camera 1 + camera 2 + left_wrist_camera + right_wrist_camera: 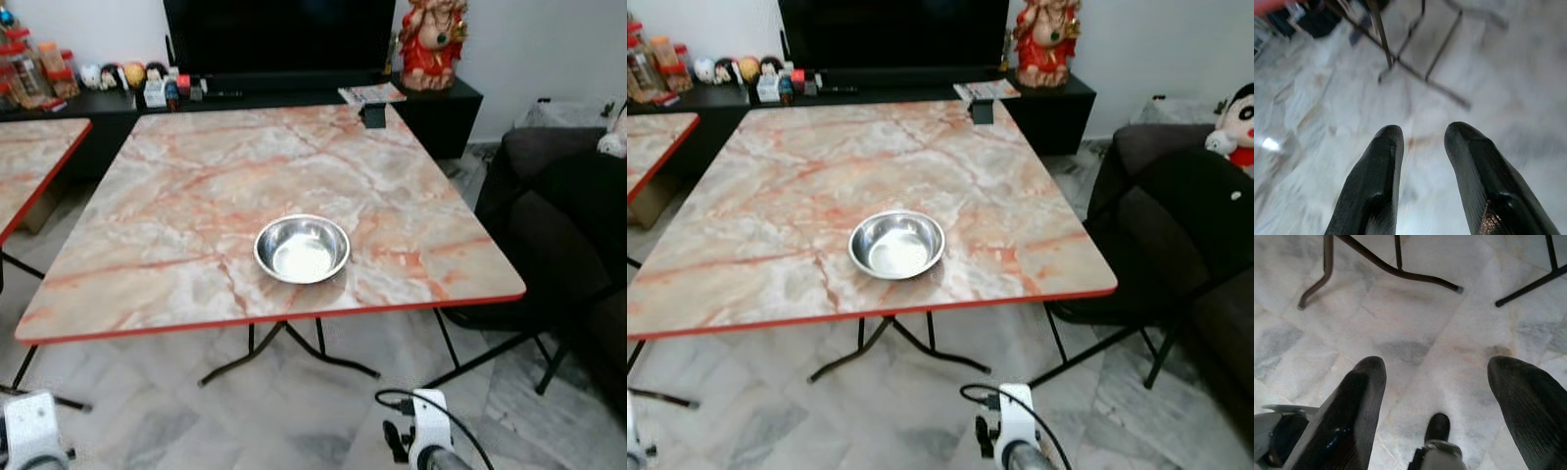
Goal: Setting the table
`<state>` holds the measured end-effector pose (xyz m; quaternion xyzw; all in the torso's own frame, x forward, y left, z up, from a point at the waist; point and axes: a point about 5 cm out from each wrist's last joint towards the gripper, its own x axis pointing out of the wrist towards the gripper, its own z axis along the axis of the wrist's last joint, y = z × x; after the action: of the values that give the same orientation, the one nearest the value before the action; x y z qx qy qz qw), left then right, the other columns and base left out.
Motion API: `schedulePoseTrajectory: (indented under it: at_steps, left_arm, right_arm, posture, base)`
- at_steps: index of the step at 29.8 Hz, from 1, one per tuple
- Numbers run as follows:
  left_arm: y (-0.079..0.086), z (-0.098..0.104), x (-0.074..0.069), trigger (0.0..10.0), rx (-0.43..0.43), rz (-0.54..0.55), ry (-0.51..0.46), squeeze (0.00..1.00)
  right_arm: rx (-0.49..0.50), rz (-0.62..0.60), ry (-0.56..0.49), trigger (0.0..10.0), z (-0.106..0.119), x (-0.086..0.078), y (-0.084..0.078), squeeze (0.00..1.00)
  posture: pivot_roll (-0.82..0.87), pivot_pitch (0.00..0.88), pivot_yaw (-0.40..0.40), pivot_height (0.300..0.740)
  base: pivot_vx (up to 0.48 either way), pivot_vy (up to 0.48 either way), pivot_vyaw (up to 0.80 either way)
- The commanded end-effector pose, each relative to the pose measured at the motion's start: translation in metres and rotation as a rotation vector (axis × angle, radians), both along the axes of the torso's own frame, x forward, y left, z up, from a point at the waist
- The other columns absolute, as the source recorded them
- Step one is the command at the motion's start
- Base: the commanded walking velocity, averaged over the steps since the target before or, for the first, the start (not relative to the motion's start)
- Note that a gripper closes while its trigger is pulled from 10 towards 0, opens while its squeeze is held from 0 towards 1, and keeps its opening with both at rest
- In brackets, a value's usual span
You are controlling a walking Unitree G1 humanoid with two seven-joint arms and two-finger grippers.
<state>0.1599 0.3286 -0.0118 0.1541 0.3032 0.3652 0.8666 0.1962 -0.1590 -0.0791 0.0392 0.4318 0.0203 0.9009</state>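
**Steel bowl alone on the marble table, both arms hanging low**

While both arms hung down below the tabletop, a round steel bowl [302, 249] sat on the table [196, 196], up and ahead of the two grippers, near the front edge and a little toward the right gripper's side. Its polished inside held nothing that could be made out, only reflected light.

That table had a pink-veined marble-pattern top with a red rim and stood on dark folding metal legs [1396, 269]. A small dark object [373, 115] stood at its far edge, well beyond the bowl. A second table [29, 166] of the same pattern stood off to the left gripper's side. Pale marble floor tiles [294, 411] lay under everything.

The left gripper [1422, 147] pointed down at the floor with its two black fingers a little apart and nothing between them; the picture was blurred. The right gripper [1435, 382] also faced the floor, its fingers spread wide and empty, with the table's legs ahead of it.

Beyond the table, a low black cabinet [441, 108] carried a dark television [279, 39], a red and gold figurine [431, 44], a row of small figures [127, 76] and some jars [29, 73]. A dark sofa [568, 225] stood on the right gripper's side, close beside the table's corner.
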Motion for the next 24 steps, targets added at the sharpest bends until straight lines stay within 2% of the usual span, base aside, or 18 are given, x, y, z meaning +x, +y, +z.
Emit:
schedulePoseTrajectory:
  at_steps: [1,2,3,4,5,6,7,8,10,12,14,17,19,24]
  left_arm:
    - [-0.014,-0.024,-0.009,10.0,-0.076,-0.039,0.146,0.0]
    - [-0.024,-0.032,-0.007,10.0,-0.143,-0.093,0.17,0.0]
    - [-0.024,-0.032,-0.007,10.0,-0.143,-0.093,0.17,0.0]
    - [-0.039,-0.039,-0.002,10.0,-0.21,-0.188,0.188,0.0]
    - [-0.07,-0.049,0.011,10.0,-0.313,-0.389,0.214,0.0]
    - [-0.07,-0.049,0.011,10.0,-0.313,-0.389,0.214,0.0]
    - [-0.087,-0.052,0.019,10.0,-0.366,-0.455,0.2,0.0]
    - [-0.087,-0.052,0.019,10.0,-0.366,-0.455,0.2,0.0]
    - [-0.103,-0.054,0.028,10.0,-0.422,-0.482,0.18,0.0]
    - [-0.119,-0.056,0.037,10.0,-0.456,-0.5,0.2,0.0]
    - [-0.127,-0.059,0.039,10.0,-0.453,-0.515,0.245,0.0]
    - [-0.133,-0.063,0.035,10.0,-0.5,-0.514,0.26,0.0]
    - [-0.134,-0.064,0.034,10.0,-0.507,-0.512,0.26,0.0]
    - [-0.127,-0.07,0.023,10.0,-0.506,-0.477,0.296,0.0]
  right_arm:
    - [-0.005,-0.002,-0.007,10.0,0.001,0.002,-0.001,0.0]
    - [-0.006,-0.002,-0.006,10.0,0.001,0.002,-0.001,0.0]
    - [-0.006,-0.002,-0.006,10.0,0.001,0.002,-0.001,0.0]
    - [-0.007,-0.001,-0.005,10.0,0.001,0.002,-0.001,0.0]
    - [-0.013,0.004,-0.003,10.0,0.001,0.002,-0.002,0.0]
    - [-0.013,0.004,-0.003,10.0,0.001,0.002,-0.002,0.0]
    - [-0.015,0.006,-0.003,10.0,0.001,0.002,-0.002,0.0]
    - [-0.015,0.006,-0.003,10.0,0.001,0.002,-0.002,0.0]
    - [-0.015,0.007,-0.005,10.0,0.002,0.003,-0.003,0.0]
    - [-0.017,0.008,-0.008,10.0,0.002,0.004,-0.002,0.0]
    - [-0.031,0.023,-0.014,10.0,0.002,0.004,-0.003,0.0]
    - [-0.044,0.008,-0.002,10.0,0.0,0.0,-0.006,0.0]
    - [-0.04,0.004,-0.002,10.0,0.0,0.0,-0.006,0.0]
    - [-0.018,-0.023,0.011,10.0,-0.002,-0.004,-0.007,0.0]
  posture:
    - [0.04,0.0,0.013,0.732]
    - [0.04,0.0,0.011,0.732]
    - [0.04,0.0,0.011,0.732]
    - [0.04,0.0,0.01,0.732]
    - [0.04,0.0,0.011,0.732]
    - [0.04,0.0,0.011,0.732]
    - [0.03,0.0,0.013,0.732]
    - [0.03,0.0,0.013,0.732]
    - [0.01,0.0,0.018,0.732]
    - [0.0,0.0,0.027,0.732]
    - [-0.01,0.0,0.031,0.732]
    - [-0.03,0.0,0.04,0.732]
    - [-0.03,0.0,0.041,0.732]
    - [-0.04,0.0,0.047,0.732]
  base:
    - [0.0,0.0,0.0]
    - [0.0,0.0,0.0]
    - [0.0,0.0,0.0]
    - [0.0,0.0,0.0]
    - [0.0,0.0,0.0]
    - [0.0,0.0,0.0]
    - [0.0,0.0,0.0]
    - [0.0,0.0,0.0]
    - [0.0,0.0,0.0]
    - [0.0,0.0,0.0]
    - [0.0,0.0,0.2]
    - [0.0,0.117,0.79]
    - [0.0,0.352,0.79]
    - [0.0,0.48,0.0]
